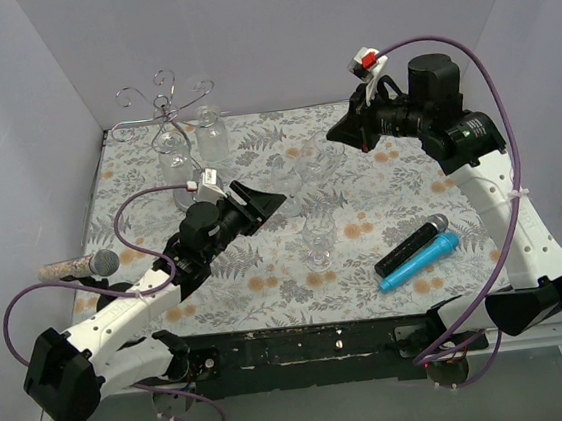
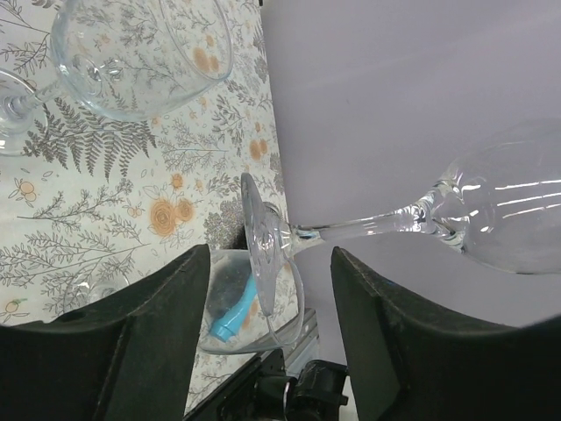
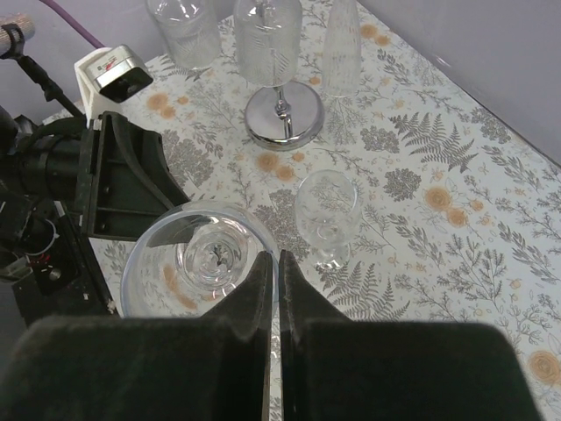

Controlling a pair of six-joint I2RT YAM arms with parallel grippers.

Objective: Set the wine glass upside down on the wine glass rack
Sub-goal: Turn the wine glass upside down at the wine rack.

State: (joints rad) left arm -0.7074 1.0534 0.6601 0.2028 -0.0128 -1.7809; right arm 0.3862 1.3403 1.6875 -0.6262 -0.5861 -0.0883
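Two fingers of the left gripper (image 2: 270, 256) stand apart on either side of the foot of the wine glass (image 2: 368, 226), which lies level in the air at mid-frame. The right wrist and top views show the right gripper (image 3: 272, 263) pinched together on its rim. From overhead, both arms reach toward the centre. The wine glass rack (image 1: 163, 110) stands at the upper left. A spare glass (image 3: 326, 210) stands below the held glass, and a blue microphone (image 1: 419, 262) lies at the lower right.

Clear wine glass (image 2: 500, 202) horizontal, silver rack (image 3: 285, 118) upright
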